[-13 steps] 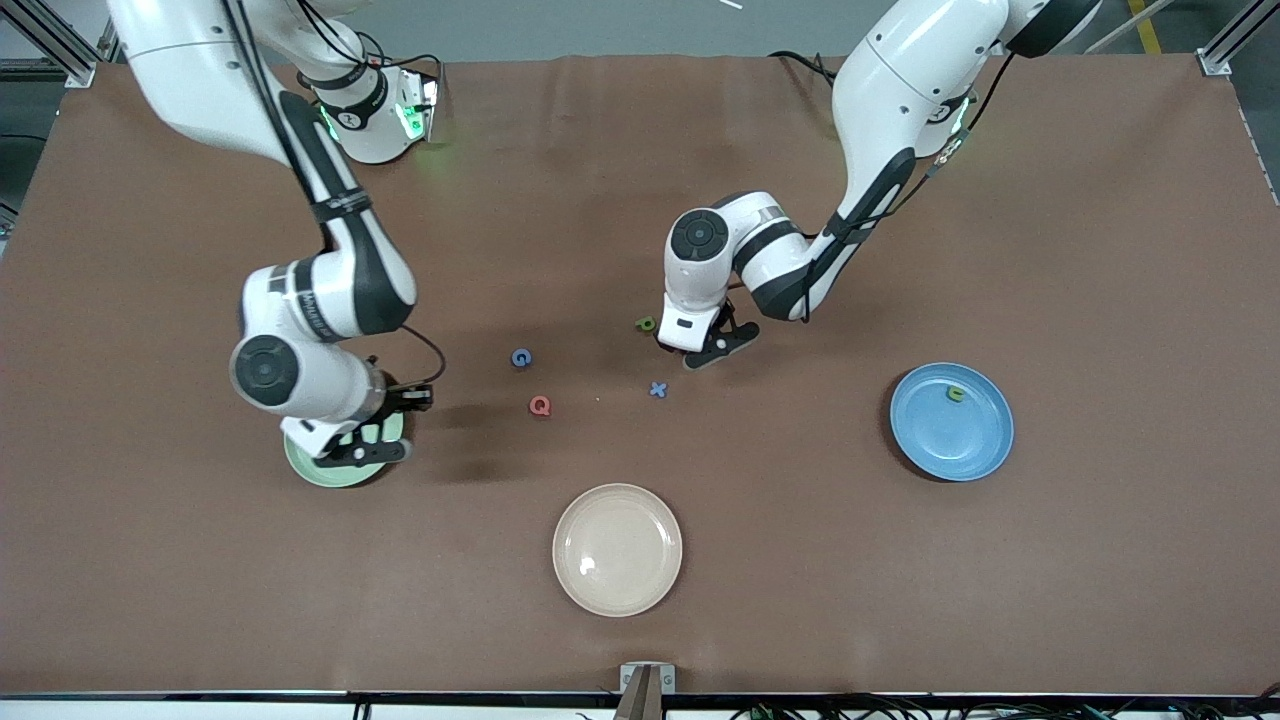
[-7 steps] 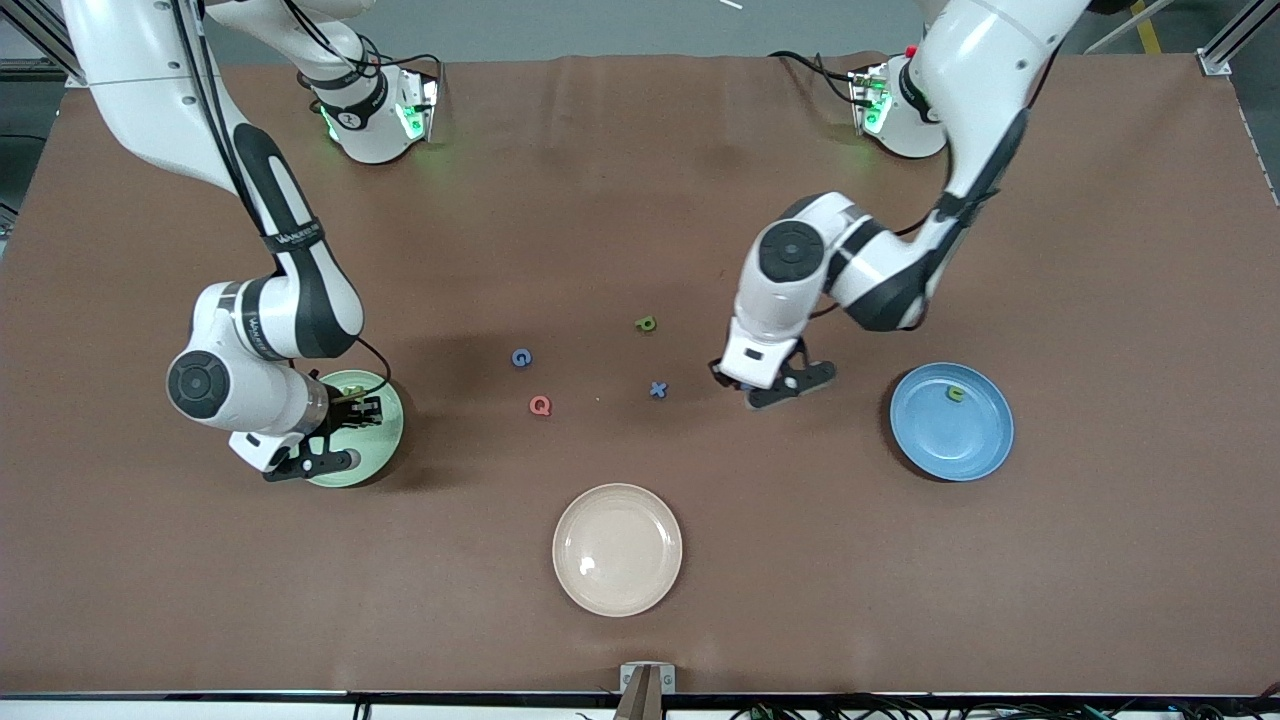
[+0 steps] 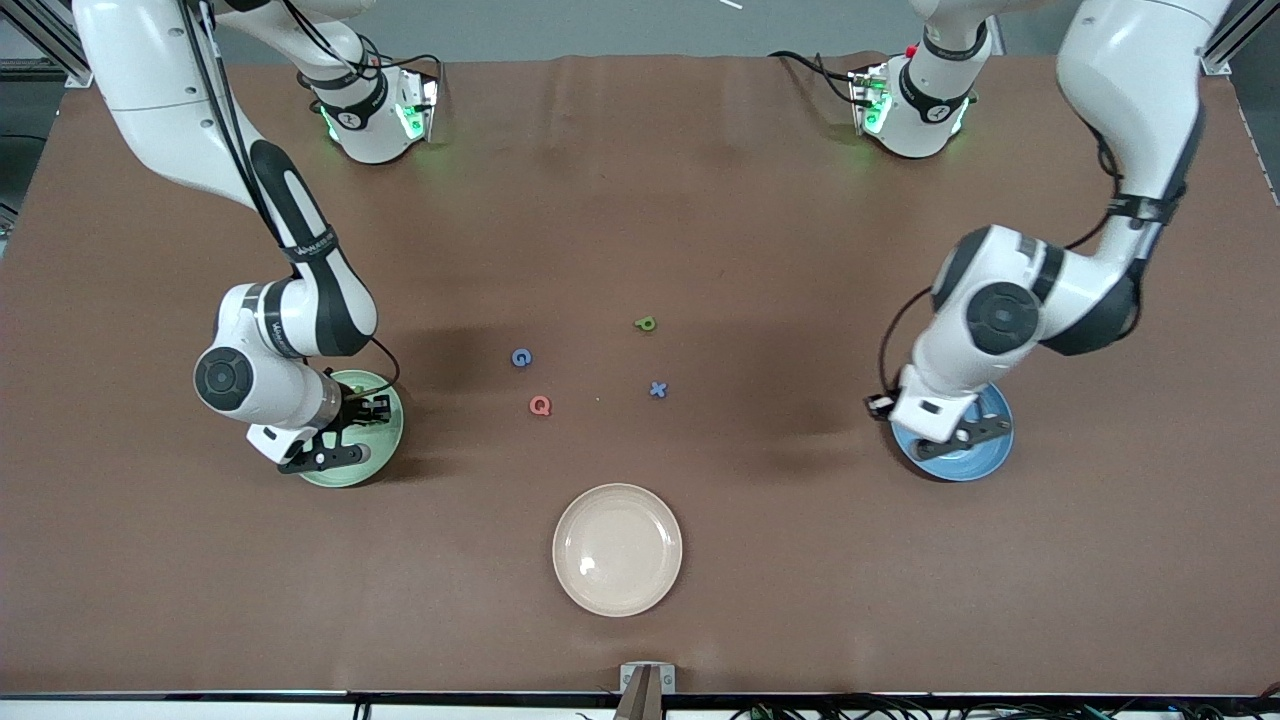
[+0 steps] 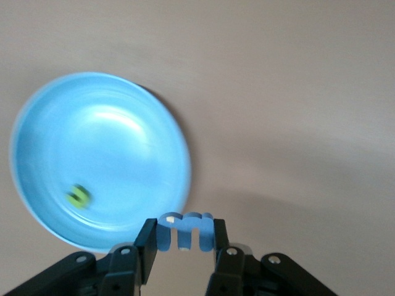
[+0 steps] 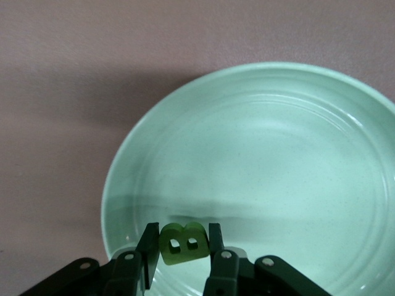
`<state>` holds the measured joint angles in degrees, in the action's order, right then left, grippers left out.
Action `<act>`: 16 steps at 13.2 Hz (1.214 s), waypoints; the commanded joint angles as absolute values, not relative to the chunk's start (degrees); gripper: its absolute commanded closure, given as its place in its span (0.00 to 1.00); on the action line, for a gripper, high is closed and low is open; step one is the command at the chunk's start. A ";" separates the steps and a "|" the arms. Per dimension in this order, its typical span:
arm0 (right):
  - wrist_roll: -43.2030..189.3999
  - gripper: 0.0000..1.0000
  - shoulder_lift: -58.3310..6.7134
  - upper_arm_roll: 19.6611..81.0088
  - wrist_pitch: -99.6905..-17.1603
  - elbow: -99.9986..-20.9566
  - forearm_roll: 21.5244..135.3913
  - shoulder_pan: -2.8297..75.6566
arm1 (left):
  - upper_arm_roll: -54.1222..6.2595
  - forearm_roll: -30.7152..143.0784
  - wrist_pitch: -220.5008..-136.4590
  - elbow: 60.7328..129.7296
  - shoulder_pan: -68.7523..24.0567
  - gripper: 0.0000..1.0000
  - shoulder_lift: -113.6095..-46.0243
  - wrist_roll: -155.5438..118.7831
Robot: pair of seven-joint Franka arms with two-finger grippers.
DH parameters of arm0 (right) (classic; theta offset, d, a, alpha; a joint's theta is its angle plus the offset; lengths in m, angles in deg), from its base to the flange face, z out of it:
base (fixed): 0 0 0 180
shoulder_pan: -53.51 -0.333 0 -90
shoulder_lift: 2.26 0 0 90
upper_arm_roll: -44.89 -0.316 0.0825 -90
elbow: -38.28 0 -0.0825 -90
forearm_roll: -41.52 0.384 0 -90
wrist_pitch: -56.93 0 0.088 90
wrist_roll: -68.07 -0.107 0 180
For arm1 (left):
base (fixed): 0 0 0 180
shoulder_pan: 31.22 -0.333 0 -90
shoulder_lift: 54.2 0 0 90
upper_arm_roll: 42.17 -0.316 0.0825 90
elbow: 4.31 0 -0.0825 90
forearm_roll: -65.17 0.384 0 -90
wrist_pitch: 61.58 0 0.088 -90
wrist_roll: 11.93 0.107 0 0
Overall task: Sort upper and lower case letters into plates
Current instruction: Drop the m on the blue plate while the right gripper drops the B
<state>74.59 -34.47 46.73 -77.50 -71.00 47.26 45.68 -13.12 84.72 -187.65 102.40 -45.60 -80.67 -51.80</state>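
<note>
The right gripper is clamped on a green letter B, held sideways between the jaws by its top and bottom ends. It hangs over the mint green plate, just inside the rim, so the letter would land in the plate when let go (an upper case letter, so this plate appears to collect upper case).

The left gripper is clamped on a blue letter m, gripped by its outer sides with its legs pointing down. In the left wrist view it sits over the edge of the sky blue plate, not yet over the centre. A small green letter already lies in this plate; its shape is too blurred to read. The plate appears to collect lower case.

Both plates lie at their own arm's end of the table, which keeps each arm's drop within easy reach.

Between the plates, four letters lie loose on the table: a blue G, a red Q, a green P and a blue x. The cream-beige plate lies nearer to the front camera than these and holds nothing.

Judged progress: early, with two releases pending.
</note>
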 commanded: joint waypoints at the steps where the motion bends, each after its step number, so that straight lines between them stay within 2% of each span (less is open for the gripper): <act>1: 74.92 0.91 -33.98 46.03 -78.68 -72.55 46.89 46.74 | -12.20 87.22 -189.88 102.74 -50.45 0.76 -83.89 -47.36; 2: 74.92 0.80 -34.07 46.03 -78.60 -72.55 46.89 46.74 | -12.29 89.15 -191.21 102.75 -51.86 0.76 -85.29 -46.83; 3: 74.92 0.58 -34.07 46.03 -78.60 -72.55 46.89 47.01 | -12.29 90.56 -191.74 102.66 -52.75 0.76 -86.79 -46.65; 4: 74.92 0.04 -33.99 46.03 -78.60 -72.46 46.89 47.09 | -12.37 92.75 -192.18 102.48 -53.54 0.76 -88.19 -46.65; 5: 74.83 0.00 -33.90 45.94 -78.16 -72.37 46.97 47.10 | -12.37 94.34 -192.62 102.13 -54.16 0.76 -89.25 -46.56; 7: 73.96 0.00 -32.94 45.94 -76.41 -71.68 46.97 46.66 | -12.81 95.41 -194.64 100.99 -54.69 0.75 -91.80 -46.73; 10: 67.22 0.00 -32.14 45.41 -65.19 -65.10 47.41 45.43 | -13.60 96.55 -195.35 100.64 -54.69 0.75 -92.78 -46.73; 13: 54.41 0.00 -32.14 45.41 -64.18 -63.50 47.94 38.34 | -14.31 96.64 -195.53 100.64 -54.69 0.73 -92.78 -46.65; 14: 50.44 0.00 -32.49 45.41 -65.66 -63.58 48.03 35.70 | -14.31 96.64 -195.53 100.64 -54.69 0.64 -92.69 -46.65; 15: 47.79 0.00 -32.58 45.41 -68.55 -64.02 48.03 32.97 | -14.31 96.64 -195.44 100.64 -54.78 0.46 -92.43 -46.65; 16: 45.68 0.00 -32.75 45.41 -70.93 -64.11 48.03 30.07 | -14.22 96.64 -195.44 100.72 -54.78 0.12 -92.17 -46.65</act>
<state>50.18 -32.76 44.94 -67.42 -63.21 47.68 34.47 -14.32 95.45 -195.19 100.93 -54.59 -92.59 -46.82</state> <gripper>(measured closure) 0.000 0.524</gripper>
